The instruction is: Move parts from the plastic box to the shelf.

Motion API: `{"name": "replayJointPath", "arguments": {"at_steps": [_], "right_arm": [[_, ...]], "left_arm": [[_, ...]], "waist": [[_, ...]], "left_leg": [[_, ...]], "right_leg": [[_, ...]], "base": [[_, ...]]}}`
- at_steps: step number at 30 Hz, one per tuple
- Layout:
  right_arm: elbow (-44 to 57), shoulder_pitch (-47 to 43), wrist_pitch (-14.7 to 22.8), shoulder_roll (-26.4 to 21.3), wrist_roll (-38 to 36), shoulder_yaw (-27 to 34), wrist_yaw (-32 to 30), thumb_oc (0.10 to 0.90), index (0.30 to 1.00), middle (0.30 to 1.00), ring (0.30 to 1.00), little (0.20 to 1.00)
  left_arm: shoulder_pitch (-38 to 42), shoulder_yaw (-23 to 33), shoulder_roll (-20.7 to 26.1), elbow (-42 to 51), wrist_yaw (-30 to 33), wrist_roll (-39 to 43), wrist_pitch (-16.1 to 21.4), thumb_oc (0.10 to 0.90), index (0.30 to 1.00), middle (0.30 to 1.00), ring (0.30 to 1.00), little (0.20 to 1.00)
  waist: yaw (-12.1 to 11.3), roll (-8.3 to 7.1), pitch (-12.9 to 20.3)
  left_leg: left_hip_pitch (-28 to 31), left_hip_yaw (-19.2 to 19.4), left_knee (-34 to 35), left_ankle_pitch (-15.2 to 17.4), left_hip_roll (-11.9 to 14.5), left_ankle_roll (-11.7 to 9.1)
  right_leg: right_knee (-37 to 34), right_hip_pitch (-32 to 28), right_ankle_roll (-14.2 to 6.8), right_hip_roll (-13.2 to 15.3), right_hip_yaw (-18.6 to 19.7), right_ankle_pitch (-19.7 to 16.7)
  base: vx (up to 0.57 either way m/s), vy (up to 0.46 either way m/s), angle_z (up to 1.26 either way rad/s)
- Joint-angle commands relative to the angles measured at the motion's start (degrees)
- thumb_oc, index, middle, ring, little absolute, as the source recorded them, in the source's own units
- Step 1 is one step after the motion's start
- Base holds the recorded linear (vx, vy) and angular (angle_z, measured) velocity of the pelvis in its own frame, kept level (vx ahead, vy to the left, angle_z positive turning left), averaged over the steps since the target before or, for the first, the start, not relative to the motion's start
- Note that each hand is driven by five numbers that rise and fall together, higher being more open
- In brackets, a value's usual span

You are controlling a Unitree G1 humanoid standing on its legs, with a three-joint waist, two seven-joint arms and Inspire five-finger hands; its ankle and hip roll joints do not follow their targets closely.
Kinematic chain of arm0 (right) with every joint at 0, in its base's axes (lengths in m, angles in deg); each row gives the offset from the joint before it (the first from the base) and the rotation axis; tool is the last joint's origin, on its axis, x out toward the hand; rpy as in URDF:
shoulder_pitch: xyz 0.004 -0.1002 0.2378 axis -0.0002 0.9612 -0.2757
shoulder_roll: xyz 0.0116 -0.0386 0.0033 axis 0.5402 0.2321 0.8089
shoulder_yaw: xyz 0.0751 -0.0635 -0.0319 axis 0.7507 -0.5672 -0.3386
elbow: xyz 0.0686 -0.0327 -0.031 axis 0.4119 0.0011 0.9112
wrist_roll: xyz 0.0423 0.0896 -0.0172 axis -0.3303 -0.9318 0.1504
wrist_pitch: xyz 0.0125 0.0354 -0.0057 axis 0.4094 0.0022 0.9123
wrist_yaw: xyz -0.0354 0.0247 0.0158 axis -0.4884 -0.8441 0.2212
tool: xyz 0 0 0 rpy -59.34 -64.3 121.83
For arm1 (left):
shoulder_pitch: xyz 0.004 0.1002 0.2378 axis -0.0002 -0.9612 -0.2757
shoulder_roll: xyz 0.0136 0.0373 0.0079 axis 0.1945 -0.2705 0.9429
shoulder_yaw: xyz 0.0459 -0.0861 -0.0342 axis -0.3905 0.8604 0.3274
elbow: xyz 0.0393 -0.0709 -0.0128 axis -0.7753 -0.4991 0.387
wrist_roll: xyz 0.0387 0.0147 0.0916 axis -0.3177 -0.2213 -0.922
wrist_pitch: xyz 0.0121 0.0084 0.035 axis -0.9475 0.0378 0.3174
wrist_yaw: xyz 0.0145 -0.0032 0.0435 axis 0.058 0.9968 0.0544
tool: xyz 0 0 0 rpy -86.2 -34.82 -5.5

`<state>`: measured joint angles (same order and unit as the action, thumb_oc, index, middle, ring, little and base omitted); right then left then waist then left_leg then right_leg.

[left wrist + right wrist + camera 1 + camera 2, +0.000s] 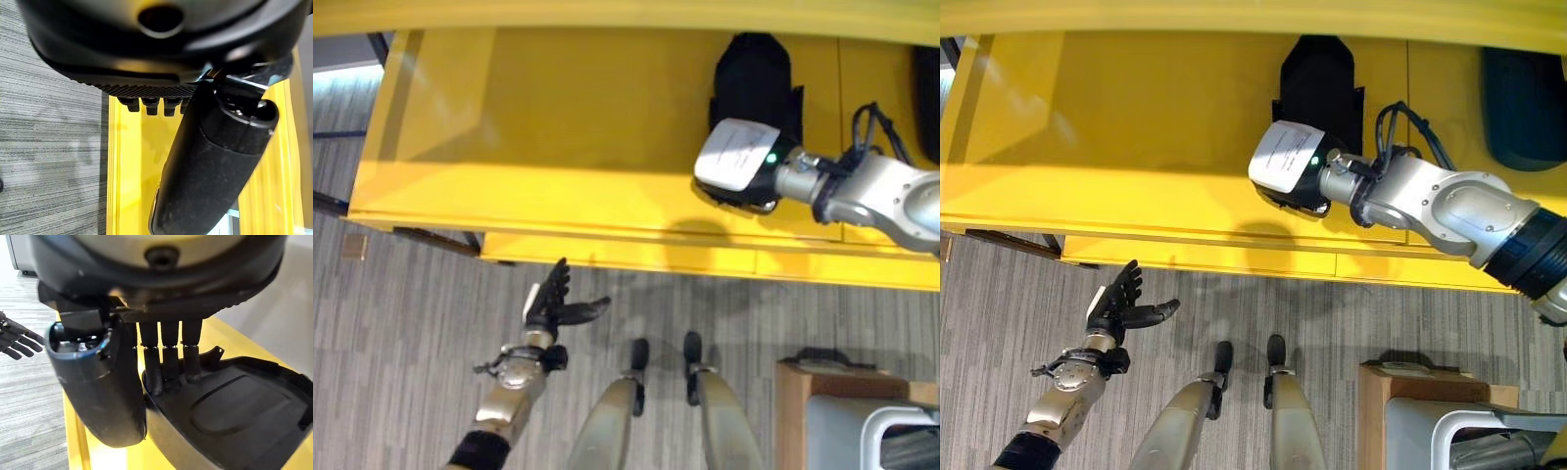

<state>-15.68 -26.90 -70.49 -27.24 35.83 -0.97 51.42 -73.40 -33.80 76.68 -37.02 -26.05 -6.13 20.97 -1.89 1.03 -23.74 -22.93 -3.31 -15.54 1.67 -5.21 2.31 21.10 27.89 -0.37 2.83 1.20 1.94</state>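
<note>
A grey, striped carpet floor (401, 323) was seen along the near side, and above it a yellow shelf (558, 127) was spread across the whole width, its front edge running left to right with a lower yellow lip beneath it. Over the carpet, just short of that front edge toward the shelf's left half, the left hand (551, 302) was held up in the air, its fingers straight and fanned with the thumb stuck out to the side, nothing in it and nothing touched. Further right, on the shelf's surface near the back edge, a black moulded part (1317, 73) was lying flat. The right hand (146, 362) was laid on top of that part, reached in from the right across the front edge; in the wrist view its fingers were seen pointing down onto the part's recessed upper face, thumb alongside, though whether they were actually clamped round it could not be made out. At the shelf's far right end a second dark part (1526, 103) was resting. Down in the right corner of the floor, a brown box (1400, 411) holding a grey plastic bin (1449, 431) was caught.
</note>
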Motion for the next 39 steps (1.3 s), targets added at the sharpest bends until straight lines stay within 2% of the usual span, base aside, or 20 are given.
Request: {"name": "replayJointPath", "arguments": {"at_steps": [1,10,15,19,22,24,27,29,32,37,39], "right_arm": [[5.1,-6.5,-2.4,-4.6,0.2,3.3,-5.1,0.9,1.0,1.0,1.0,1.0],[9.1,-6.7,-2.1,-8.4,0.5,4.4,-6.0,0.9,1.0,1.0,1.0,1.0],[13.2,-4.0,-2.0,-12.3,-0.7,8.9,-7.9,0.9,1.0,1.0,1.0,1.0],[14.4,-2.5,-2.4,-13.8,-0.5,12.1,-9.6,0.9,1.0,1.0,1.0,1.0],[16.4,0.8,-2.9,-16.0,0.3,18.2,-12.8,0.9,1.0,1.0,1.0,1.0],[17.7,6.5,-3.1,-17.0,0.5,24.7,-14.2,0.9,1.0,1.0,1.0,1.0],[18.5,12.6,-3.2,-17.1,0.9,31.4,-15.8,0.9,1.0,1.0,1.0,1.0],[19.9,23.0,-3.1,-16.8,1.2,41.9,-17.0,0.9,1.0,1.0,1.0,1.0],[20.9,32.8,-2.9,-15.9,1.3,50.7,-17.6,0.9,1.0,1.0,1.0,1.0],[23.0,53.1,-1.9,-11.2,-0.8,68.3,-18.1,0.9,1.0,1.0,1.0,1.0],[23.9,65.8,-1.1,-2.2,-6.4,77.1,-18.6,0.9,1.0,1.0,1.0,1.0]], "left_arm": [[-2.1,1.0,4.5,5.4,-0.1,1.5,4.6,0.9,1.0,1.0,1.0,1.0],[-2.8,1.7,4.1,5.8,0.1,1.2,4.3,0.9,1.0,1.0,1.0,1.0],[-3.2,2.7,3.8,5.9,0.4,0.4,3.9,0.9,1.0,1.0,1.0,1.0],[-3.4,3.1,3.7,6.2,0.6,0.2,3.9,0.9,1.0,1.0,1.0,1.0],[-3.9,3.8,3.0,6.4,1.0,-0.2,3.6,0.9,1.0,1.0,1.0,1.0],[-4.2,4.3,2.6,6.5,1.2,-0.5,3.5,0.9,1.0,1.0,1.0,1.0],[-4.5,4.9,2.1,6.7,1.4,-0.8,3.5,0.9,1.0,1.0,1.0,1.0],[-4.9,5.3,1.6,6.7,1.5,-1.2,3.3,0.9,1.0,1.0,1.0,1.0],[-5.3,5.8,0.9,6.6,1.7,-1.4,3.1,0.9,1.0,1.0,1.0,1.0],[-5.8,6.1,0.7,6.4,1.7,-1.8,2.9,0.9,1.0,1.0,1.0,1.0],[-5.7,5.9,-0.3,6.4,2.0,-2.2,2.8,0.9,1.0,1.0,1.0,1.0]], "waist": [[-0.7,-0.42,4.0],[-0.2,-0.59,4.0],[0.6,-0.8,4.0],[0.9,-0.72,4.0],[1.5,-0.34,4.1],[1.9,-0.12,4.1],[2.4,0.14,4.3],[2.9,0.02,4.5],[3.5,-0.06,4.6],[3.6,-0.78,4.7],[3.8,-0.91,4.6]], "left_leg": [[-1.9,1.3,-4.3,2.5,3.8,-3.4],[-1.9,1.5,-4.6,2.7,3.8,-3.2],[-2.0,1.7,-4.8,3.0,3.9,-3.1],[-2.0,1.7,-5.1,3.1,3.8,-3.0],[-2.2,2.0,-5.4,3.3,3.8,-2.9],[-2.3,2.0,-5.4,3.3,3.9,-2.8],[-2.2,2.0,-5.2,3.4,3.8,-2.8],[-2.3,2.0,-5.4,3.5,3.9,-2.7],[-2.4,2.2,-5.6,3.6,3.8,-2.7],[-2.3,2.2,-5.4,3.5,3.8,-2.5],[-2.1,2.3,-5.1,3.5,3.9,-2.4]], "right_leg": [[4.5,-0.4,-1.8,1.2,2.0,2.5],[4.8,-0.2,-1.8,1.1,2.4,2.5],[4.7,-0.2,-1.8,1.1,2.5,2.5],[4.8,-0.1,-1.8,1.1,2.6,2.5],[4.9,0.1,-1.8,1.0,2.8,2.5],[4.8,0.2,-1.9,1.0,2.9,2.4],[4.7,0.2,-1.9,1.0,2.9,2.3],[4.6,0.3,-2.0,1.0,3.0,2.2],[4.6,0.3,-2.0,1.0,3.2,2.2],[4.1,0.0,-2.1,0.9,3.4,2.1],[3.5,-0.3,-2.2,0.8,3.5,1.8]], "base": [[0.0,0.0,0.0],[0.0,0.0,0.0],[0.0,0.0,0.0],[0.0,0.003,-0.02],[0.01,0.009,-0.05],[0.01,0.017,-0.04],[0.01,0.013,-0.07],[0.0,0.004,-0.03],[0.0,0.0,0.0],[0.0,0.008,-0.05],[0.01,0.016,-0.01]]}}
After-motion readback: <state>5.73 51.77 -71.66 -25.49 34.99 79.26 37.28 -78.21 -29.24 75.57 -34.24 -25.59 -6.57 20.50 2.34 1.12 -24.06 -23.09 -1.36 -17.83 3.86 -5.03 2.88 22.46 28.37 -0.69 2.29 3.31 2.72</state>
